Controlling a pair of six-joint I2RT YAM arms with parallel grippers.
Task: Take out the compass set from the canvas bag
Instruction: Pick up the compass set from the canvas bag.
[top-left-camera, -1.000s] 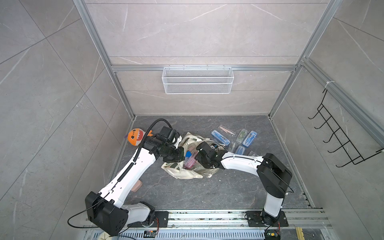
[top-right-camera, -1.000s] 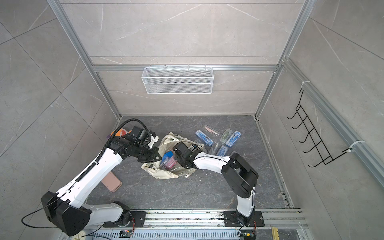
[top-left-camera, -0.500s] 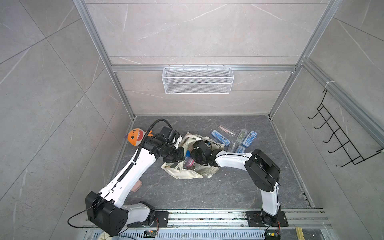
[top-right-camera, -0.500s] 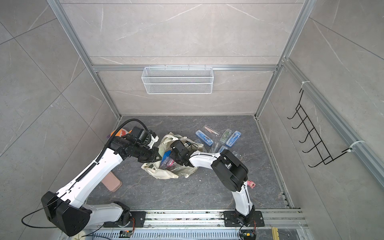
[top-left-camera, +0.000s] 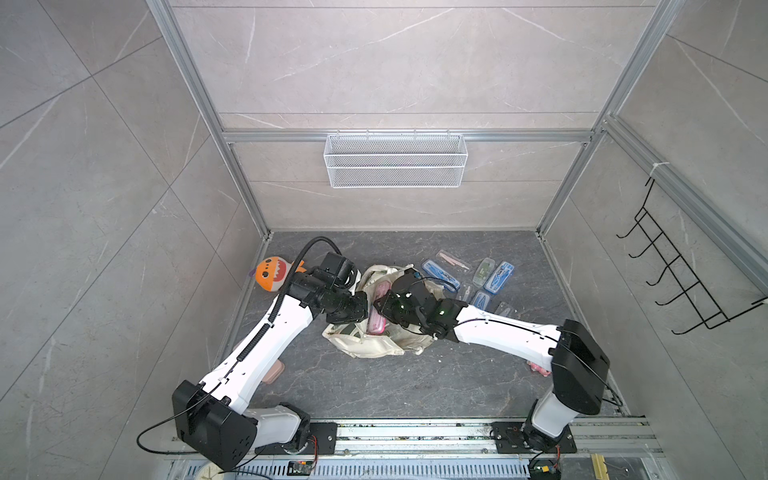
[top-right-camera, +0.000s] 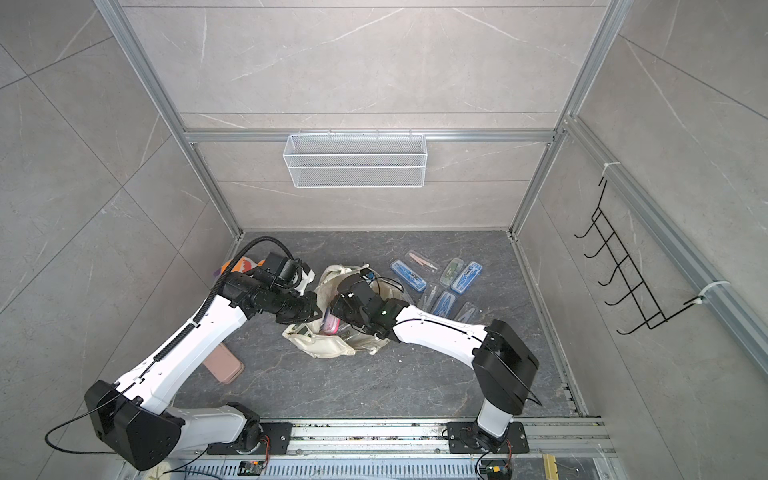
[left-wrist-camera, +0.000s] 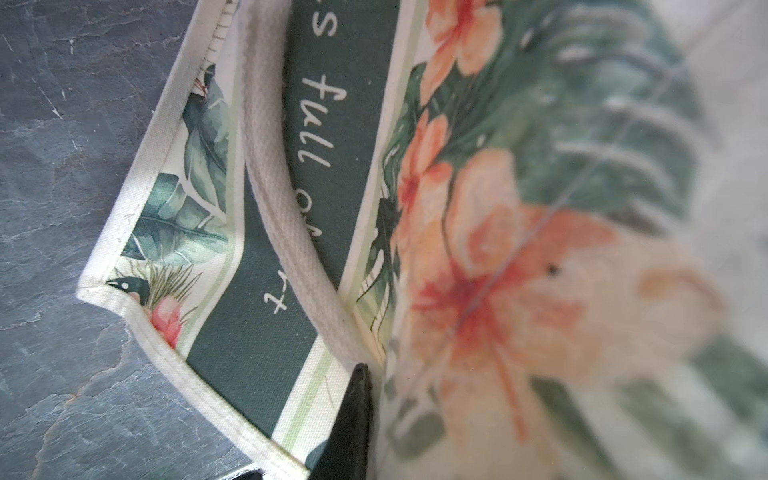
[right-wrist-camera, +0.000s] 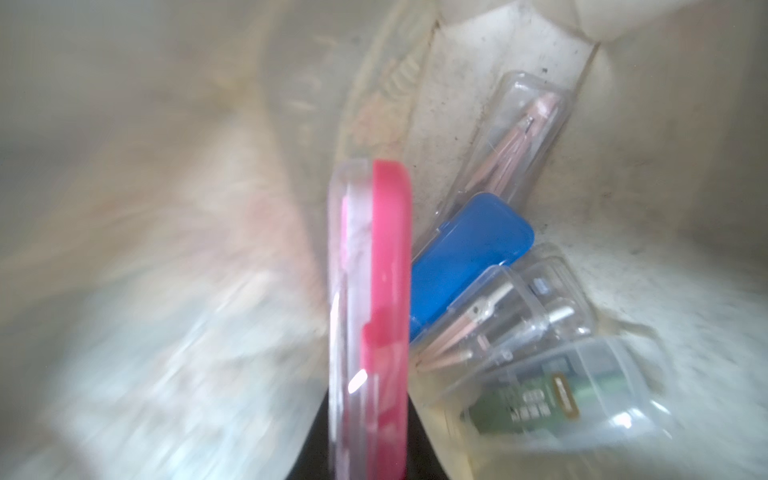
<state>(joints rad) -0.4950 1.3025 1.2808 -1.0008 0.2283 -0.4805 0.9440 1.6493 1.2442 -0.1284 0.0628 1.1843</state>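
White script lettering on the dark green printed panel (left-wrist-camera: 249, 353) of the soft cream-white canvas tote bag (left-wrist-camera: 199, 232), left wrist view: "s full o", broken off behind the white woven loop handle (left-wrist-camera: 274, 187), then the letters "rt" past it. Pale characters on the green label (right-wrist-camera: 536, 401) inside the clear plastic case (right-wrist-camera: 615, 374), right wrist view: too blurred to read.

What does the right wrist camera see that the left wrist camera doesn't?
Only the right wrist camera: the inside of the canvas bag, with a pink case standing on edge, a blue case and clear cases holding compasses. Only the left wrist camera: the bag's outside, its green panel with white writing, orange flowers, a handle and the dark table. Both: the cream bag cloth.
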